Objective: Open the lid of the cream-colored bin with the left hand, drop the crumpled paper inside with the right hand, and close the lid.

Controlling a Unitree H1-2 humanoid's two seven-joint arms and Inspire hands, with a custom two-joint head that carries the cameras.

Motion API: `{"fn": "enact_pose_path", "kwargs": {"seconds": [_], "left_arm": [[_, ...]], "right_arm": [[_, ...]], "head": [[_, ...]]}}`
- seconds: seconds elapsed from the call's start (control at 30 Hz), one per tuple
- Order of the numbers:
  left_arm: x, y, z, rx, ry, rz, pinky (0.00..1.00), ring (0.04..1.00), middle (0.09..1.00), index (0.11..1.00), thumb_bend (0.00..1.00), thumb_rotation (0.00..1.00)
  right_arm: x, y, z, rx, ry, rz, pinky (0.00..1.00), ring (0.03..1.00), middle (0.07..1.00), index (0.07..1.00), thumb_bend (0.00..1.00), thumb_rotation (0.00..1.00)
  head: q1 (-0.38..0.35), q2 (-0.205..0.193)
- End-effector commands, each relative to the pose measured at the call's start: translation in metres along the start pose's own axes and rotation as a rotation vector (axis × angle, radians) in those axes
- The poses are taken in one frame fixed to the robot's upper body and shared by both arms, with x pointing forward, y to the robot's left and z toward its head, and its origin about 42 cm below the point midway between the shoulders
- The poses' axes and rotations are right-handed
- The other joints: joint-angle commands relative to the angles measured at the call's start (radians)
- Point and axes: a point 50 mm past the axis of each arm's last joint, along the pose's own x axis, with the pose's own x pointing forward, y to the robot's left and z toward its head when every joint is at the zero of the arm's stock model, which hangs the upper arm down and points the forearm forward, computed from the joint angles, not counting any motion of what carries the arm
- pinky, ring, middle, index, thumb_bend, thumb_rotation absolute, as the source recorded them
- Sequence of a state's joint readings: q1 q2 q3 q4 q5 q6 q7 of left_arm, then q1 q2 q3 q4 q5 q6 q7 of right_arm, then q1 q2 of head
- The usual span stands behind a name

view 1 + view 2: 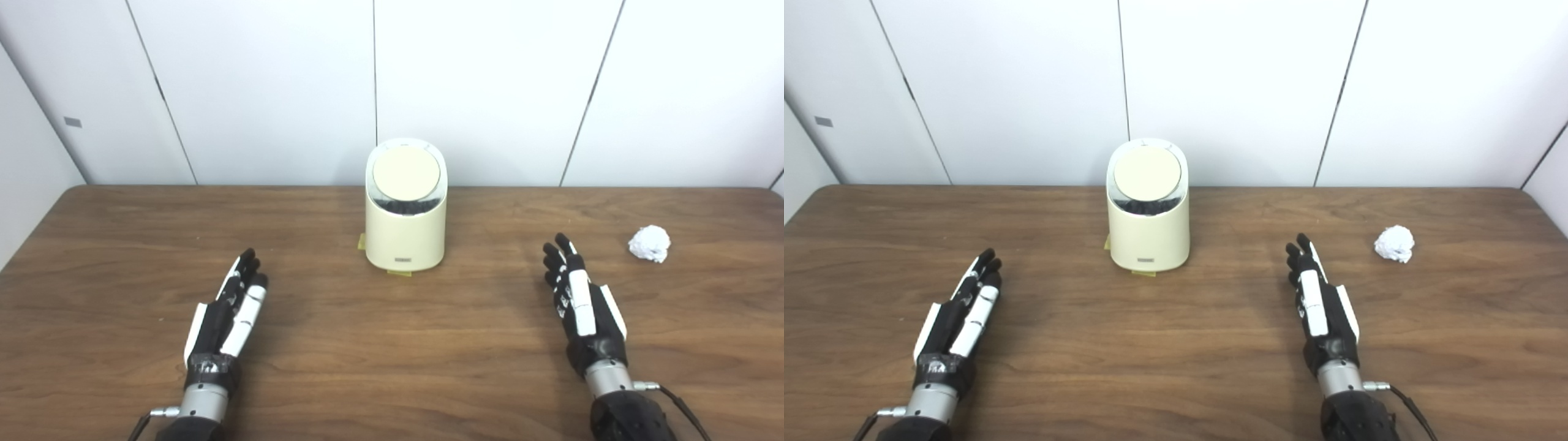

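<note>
A cream-colored bin (405,226) stands upright at the middle back of the wooden table (392,343). Its round lid (406,173) lies down on top, with a dark gap showing under its front edge. A white crumpled paper ball (650,243) lies at the right, apart from everything. My left hand (231,309) hovers above the table at the front left, fingers stretched out, holding nothing. My right hand (579,300) is at the front right, open and empty, fingers pointing away, with the paper ball off to its right and a little farther back.
Small yellow tape pieces (361,242) stick to the table at the bin's base. White wall panels (490,86) rise right behind the table's back edge. Bare wood lies between the two hands and in front of the bin.
</note>
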State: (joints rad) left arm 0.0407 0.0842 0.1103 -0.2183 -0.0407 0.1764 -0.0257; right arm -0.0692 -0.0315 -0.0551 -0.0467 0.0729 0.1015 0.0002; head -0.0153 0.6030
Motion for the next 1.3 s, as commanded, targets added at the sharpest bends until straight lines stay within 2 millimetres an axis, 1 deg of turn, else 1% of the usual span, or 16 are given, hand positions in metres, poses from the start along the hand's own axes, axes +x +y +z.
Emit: {"fn": "enact_pose_path", "kwargs": {"seconds": [0.0, 0.13, 0.2, 0.23, 0.27, 0.33, 0.47, 0.57, 0.7, 0.77, 0.93, 1.0, 1.1, 1.13, 1.2, 1.27], "left_arm": [[0.020, -0.002, 0.031, 0.021, -0.102, 0.005, 1.00, 0.977, 0.951, 1.000, 0.64, 0.43], [0.046, -0.005, 0.063, 0.023, -0.131, 0.007, 0.90, 0.960, 0.968, 1.000, 0.67, 0.43], [0.061, -0.008, 0.083, 0.074, -0.161, 0.008, 0.85, 0.943, 0.968, 1.000, 0.67, 0.45], [0.068, -0.010, 0.094, 0.096, -0.179, 0.008, 0.81, 0.915, 0.950, 1.000, 0.69, 0.45], [0.079, -0.014, 0.109, 0.133, -0.192, -0.005, 0.81, 0.912, 0.948, 1.000, 0.69, 0.45], [0.092, -0.019, 0.128, 0.178, -0.206, -0.028, 0.80, 0.906, 0.934, 0.992, 0.73, 0.45], [0.116, -0.032, 0.158, 0.238, -0.254, -0.093, 0.76, 0.877, 0.908, 0.969, 0.80, 0.44], [0.133, -0.043, 0.175, 0.281, -0.279, -0.135, 0.72, 0.870, 0.902, 0.961, 0.82, 0.42], [0.153, -0.057, 0.196, 0.392, -0.291, -0.184, 0.75, 0.887, 0.920, 0.964, 0.80, 0.39], [0.164, -0.065, 0.207, 0.468, -0.288, -0.208, 0.79, 0.905, 0.931, 0.974, 0.82, 0.41], [0.184, -0.086, 0.234, 0.621, -0.277, -0.247, 0.75, 0.878, 0.933, 0.985, 0.86, 0.29], [0.192, -0.093, 0.243, 0.691, -0.260, -0.260, 0.75, 0.881, 0.939, 0.990, 0.86, 0.28], [0.202, -0.104, 0.257, 0.811, -0.226, -0.276, 0.70, 0.889, 0.971, 0.999, 0.87, 0.25], [0.205, -0.108, 0.262, 0.842, -0.217, -0.281, 0.72, 0.916, 0.989, 1.000, 0.86, 0.21], [0.210, -0.113, 0.269, 0.898, -0.203, -0.282, 0.75, 0.943, 0.997, 1.000, 0.86, 0.17], [0.216, -0.118, 0.277, 0.967, -0.197, -0.274, 0.72, 0.931, 1.000, 1.000, 0.88, 0.15]], "right_arm": [[0.012, 0.001, 0.011, 0.007, -0.067, 0.016, 0.99, 0.973, 0.956, 0.985, 0.66, 0.97], [0.016, 0.000, 0.006, -0.002, -0.068, 0.026, 1.00, 0.975, 0.960, 0.993, 0.64, 0.98], [0.017, 0.001, 0.006, -0.006, -0.073, 0.030, 1.00, 0.972, 0.959, 0.993, 0.63, 0.98], [0.017, 0.001, 0.006, -0.011, -0.075, 0.032, 0.99, 0.968, 0.957, 0.995, 0.63, 0.99], [0.018, 0.002, 0.005, -0.012, -0.078, 0.034, 0.99, 0.967, 0.957, 0.995, 0.63, 0.99], [0.018, 0.002, 0.005, -0.014, -0.081, 0.034, 0.99, 0.965, 0.954, 0.992, 0.63, 0.99], [0.018, 0.005, 0.004, -0.014, -0.080, 0.039, 0.98, 0.961, 0.953, 0.989, 0.61, 1.00], [0.018, 0.007, 0.003, -0.015, -0.081, 0.045, 0.98, 0.960, 0.953, 0.987, 0.60, 1.00], [0.017, 0.009, 0.005, -0.010, -0.080, 0.052, 0.98, 0.965, 0.953, 0.989, 0.60, 1.00], [0.017, 0.009, 0.006, -0.012, -0.079, 0.051, 0.99, 0.968, 0.952, 0.992, 0.60, 1.00], [0.018, 0.009, 0.005, 0.000, -0.070, 0.053, 1.00, 0.976, 0.951, 0.991, 0.63, 1.00], [0.018, 0.009, 0.004, -0.001, -0.069, 0.056, 1.00, 0.978, 0.952, 0.990, 0.63, 1.00], [0.018, 0.011, 0.003, -0.012, -0.070, 0.060, 1.00, 0.976, 0.953, 0.988, 0.63, 1.00], [0.018, 0.012, 0.003, -0.015, -0.070, 0.060, 0.99, 0.971, 0.952, 0.983, 0.64, 1.00], [0.017, 0.012, 0.003, -0.018, -0.068, 0.061, 0.99, 0.970, 0.954, 0.982, 0.64, 1.00], [0.016, 0.013, 0.003, -0.016, -0.065, 0.064, 0.99, 0.973, 0.956, 0.987, 0.65, 1.00]], "head": [[0.000, 0.000], [0.004, -0.014], [0.005, -0.017], [0.006, -0.018], [0.007, -0.020], [0.007, -0.020], [0.000, -0.021], [-0.004, -0.015], [-0.006, -0.010], [-0.003, -0.005], [0.000, -0.001], [0.000, -0.003], [-0.002, -0.005], [-0.002, -0.005], [0.000, -0.002], [0.003, -0.002]]}}
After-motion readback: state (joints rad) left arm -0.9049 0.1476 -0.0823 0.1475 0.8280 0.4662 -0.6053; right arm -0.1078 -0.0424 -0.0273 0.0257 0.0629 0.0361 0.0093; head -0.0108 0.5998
